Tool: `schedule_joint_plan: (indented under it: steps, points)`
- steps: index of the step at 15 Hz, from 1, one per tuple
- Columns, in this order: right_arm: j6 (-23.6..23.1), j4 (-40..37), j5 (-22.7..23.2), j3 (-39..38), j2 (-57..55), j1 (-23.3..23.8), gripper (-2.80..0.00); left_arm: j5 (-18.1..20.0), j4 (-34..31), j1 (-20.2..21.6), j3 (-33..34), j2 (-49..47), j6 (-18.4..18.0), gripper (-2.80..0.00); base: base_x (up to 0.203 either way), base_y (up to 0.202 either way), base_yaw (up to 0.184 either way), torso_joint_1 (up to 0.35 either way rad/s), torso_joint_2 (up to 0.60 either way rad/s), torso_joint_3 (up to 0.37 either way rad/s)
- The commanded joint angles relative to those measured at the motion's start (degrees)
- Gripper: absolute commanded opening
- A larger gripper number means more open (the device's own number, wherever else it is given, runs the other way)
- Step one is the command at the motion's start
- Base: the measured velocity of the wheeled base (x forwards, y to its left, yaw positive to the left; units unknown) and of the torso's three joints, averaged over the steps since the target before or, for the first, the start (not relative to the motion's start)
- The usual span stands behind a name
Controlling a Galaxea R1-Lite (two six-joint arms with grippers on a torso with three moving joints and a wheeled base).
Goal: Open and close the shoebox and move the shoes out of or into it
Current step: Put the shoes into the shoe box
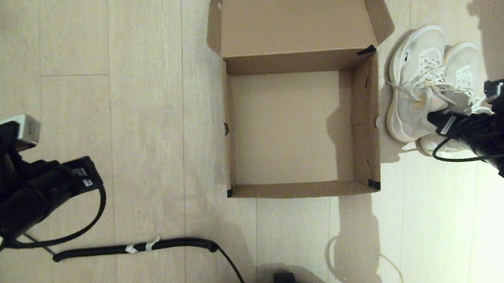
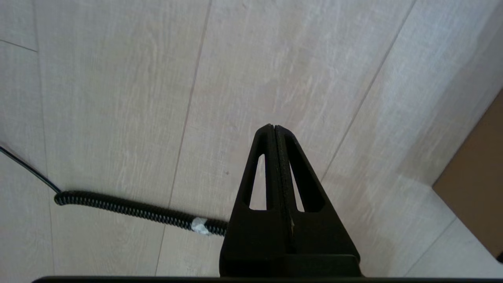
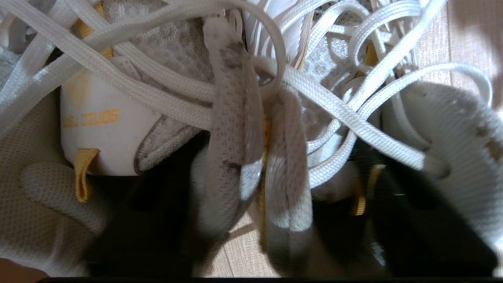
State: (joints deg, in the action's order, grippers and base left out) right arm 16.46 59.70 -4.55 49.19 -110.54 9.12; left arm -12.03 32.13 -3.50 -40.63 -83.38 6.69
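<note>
The brown shoebox [image 1: 306,189] stands open and empty on the floor in the middle, its hinged lid [image 1: 295,14] laid back on the far side. The white mesh shoes [image 1: 414,68] sit side by side on the floor just right of the box. My right gripper [image 1: 439,120] reaches into their heel openings. In the right wrist view this gripper [image 3: 259,188] has one finger inside each shoe, and the two inner collars [image 3: 235,129] are pinched together under tangled laces. My left gripper [image 2: 274,127] is shut on nothing, parked at the far left above the floor.
A coiled black cable [image 1: 133,248] lies on the floor between the left arm [image 1: 33,197] and the box; it also shows in the left wrist view as a cable [image 2: 133,208] behind the fingers. The box's brown wall [image 2: 479,177] edges that view.
</note>
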Motion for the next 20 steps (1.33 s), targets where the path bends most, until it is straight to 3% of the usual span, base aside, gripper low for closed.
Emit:
schedule_joint_plan:
  steps: [1, 6, 9, 18, 20]
  points:
    - [0.07, 0.33, 0.0, 0.26, -0.65, -0.06, -2.8, -0.1, 0.21, -0.28, 0.38, -0.02, 0.07, -2.8, 0.0, 0.0, 0.0, 0.0, 0.0, 0.0]
    - [-0.25, 0.17, -0.45, 1.18, 1.43, -0.06, -2.8, -0.01, 0.21, -1.09, 0.77, 0.8, -1.59, -2.8, 0.0, 0.0, 0.0, 0.0, 0.0, 0.0]
    - [-1.35, -3.87, -0.49, 2.15, 7.34, -0.12, -2.8, -0.1, 0.19, -1.93, 0.62, 1.34, -1.79, -2.8, 0.0, 0.0, 0.0, 0.0, 0.0, 0.0]
    - [-1.68, -30.45, -0.33, 2.45, 35.83, -0.35, -2.8, -0.1, 0.19, -2.04, 5.65, 3.05, -1.86, -2.8, 0.0, 0.0, 0.0, 0.0, 0.0, 0.0]
    - [-1.78, -40.24, -0.19, 4.86, 42.45, -2.27, -2.8, -0.02, 0.11, -2.04, 6.41, 2.69, -1.86, -2.8, 0.0, 0.0, 0.0, 0.0, 0.0, 0.0]
